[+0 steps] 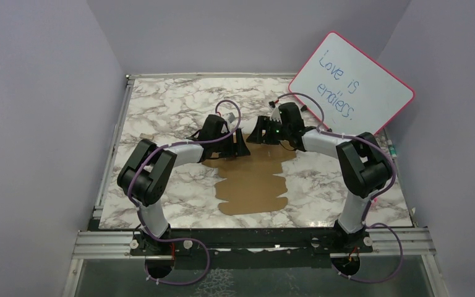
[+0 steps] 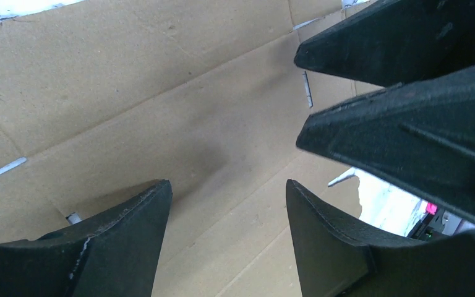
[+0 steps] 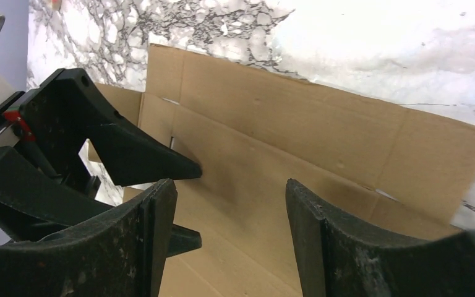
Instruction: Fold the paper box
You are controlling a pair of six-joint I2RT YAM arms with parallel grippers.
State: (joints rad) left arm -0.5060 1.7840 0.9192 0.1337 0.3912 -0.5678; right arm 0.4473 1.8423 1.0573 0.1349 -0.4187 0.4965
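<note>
left hand (image 2: pixel 229 192) hovering wide open, holding nothing | right hand (image 3: pixel 232 189) facing it, also gaping, empty | both working at far end of paper box (image 1: pixel 250 179), lying flat as unfolded sheet mid tabletop (image 1: pixel 161 105) | progress: barely starting, every fold remaining

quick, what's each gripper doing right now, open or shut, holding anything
left gripper: open, holding nothing, over the paper box
right gripper: open, holding nothing, over the paper box too

We see a white-and-grey marbled tabletop (image 1: pixel 161 105) boxed in by plain lilac walls (image 1: pixel 37 93); at its far right corner leans a pink-edged whiteboard (image 1: pixel 352 80) with blue handwriting.
</note>
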